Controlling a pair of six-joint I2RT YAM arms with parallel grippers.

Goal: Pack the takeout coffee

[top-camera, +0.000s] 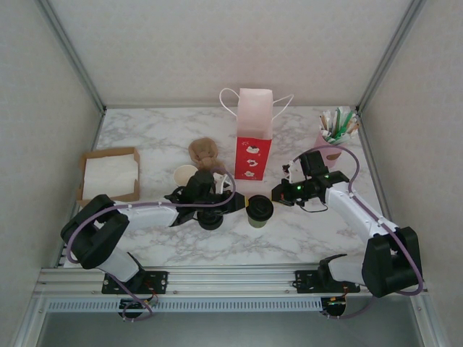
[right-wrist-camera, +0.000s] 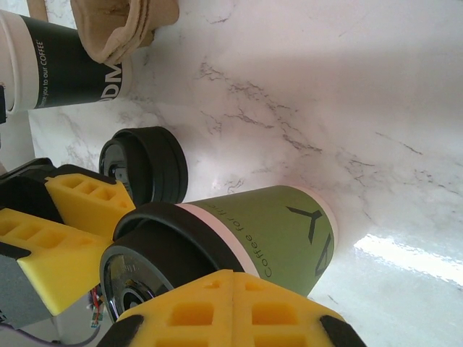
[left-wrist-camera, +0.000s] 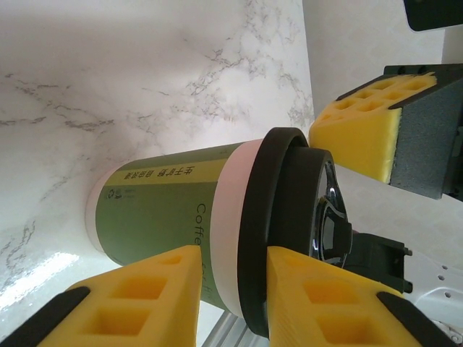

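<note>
The left gripper (left-wrist-camera: 233, 254) is hovering just beside the takeout coffee (left-wrist-camera: 166, 206), fingers parted and grasping nothing. The right gripper (right-wrist-camera: 231, 282) is holding its fingers clenched, empty.

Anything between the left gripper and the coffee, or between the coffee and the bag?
Nothing visible. The left gripper is right at the takeout coffee, and bare table separates the coffee from the red bag. The shut right gripper sits just right of that line.

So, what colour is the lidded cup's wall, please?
Olive green: the takeout coffee shows it best in the left wrist view.
</note>
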